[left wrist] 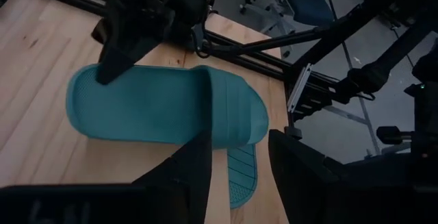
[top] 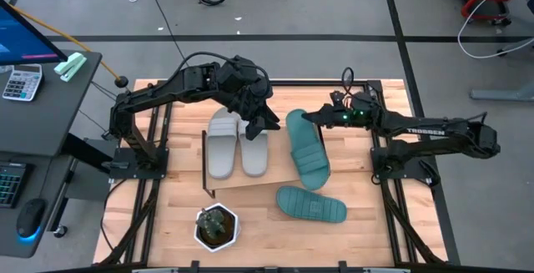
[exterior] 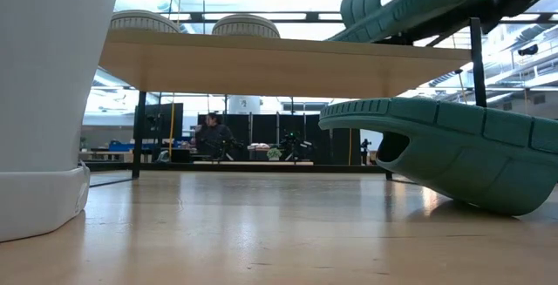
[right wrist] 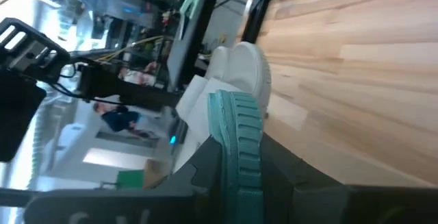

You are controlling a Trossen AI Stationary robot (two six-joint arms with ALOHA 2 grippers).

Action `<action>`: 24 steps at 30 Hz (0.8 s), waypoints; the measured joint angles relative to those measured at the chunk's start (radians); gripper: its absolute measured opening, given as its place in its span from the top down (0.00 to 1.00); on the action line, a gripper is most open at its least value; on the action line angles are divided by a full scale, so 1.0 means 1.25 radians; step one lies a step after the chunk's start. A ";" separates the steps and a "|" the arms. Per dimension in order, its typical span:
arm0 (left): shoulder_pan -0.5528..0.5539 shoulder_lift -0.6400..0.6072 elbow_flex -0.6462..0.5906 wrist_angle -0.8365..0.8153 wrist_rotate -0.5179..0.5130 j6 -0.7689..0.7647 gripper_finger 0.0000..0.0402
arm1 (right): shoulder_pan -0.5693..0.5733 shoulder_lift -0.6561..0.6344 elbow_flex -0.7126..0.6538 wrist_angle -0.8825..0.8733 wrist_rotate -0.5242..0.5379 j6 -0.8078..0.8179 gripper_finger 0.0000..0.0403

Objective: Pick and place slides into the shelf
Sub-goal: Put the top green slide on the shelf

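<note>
Two light grey slides (top: pixel 224 144) (top: pixel 254 148) lie side by side on the shelf's wooden board (top: pixel 250 179). My right gripper (top: pixel 302 117) is shut on a teal slide (top: pixel 309 152), which slants over the board's right end. In the low view this teal slide (exterior: pixel 410 2) is tilted, its lower end at the board (exterior: pixel 279 63). A second teal slide (top: pixel 311 206) lies sole-up on the table near the shelf. My left gripper (top: pixel 269 123) hovers open above the grey slides' far ends, with nothing between its fingers (left wrist: pixel 239 176). My right gripper pinches the teal slide's far end (left wrist: pixel 102 73), the end away from the strap, between its two fingers. In its own wrist view the slide's ribbed rim (right wrist: pixel 239 148) runs edge-on between the fingers. The fingers come about level from the table's right side. The slide slopes down toward the board.
A small plant in a white pot (top: pixel 215 227) stands near the table's front edge, left of the loose teal slide; in the low view the pot (exterior: pixel 44 102) fills the left side. Black frame legs (exterior: pixel 139 132) carry the board. A desk with a calculator (top: pixel 21 81) stands left of the table.
</note>
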 joint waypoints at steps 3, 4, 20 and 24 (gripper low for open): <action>0.000 0.000 0.000 0.000 0.000 0.001 0.63 | 0.024 -0.032 0.000 -0.041 0.049 -0.010 0.83; 0.000 0.000 0.000 0.000 0.000 0.001 0.63 | 0.030 -0.041 0.000 -0.054 0.061 -0.010 0.83; 0.000 0.000 0.000 0.000 0.000 0.008 0.64 | 0.151 -0.067 0.000 -0.149 0.220 0.002 0.83; 0.000 0.000 0.000 0.001 0.000 0.006 0.65 | 0.155 -0.068 0.000 -0.148 0.238 0.003 0.83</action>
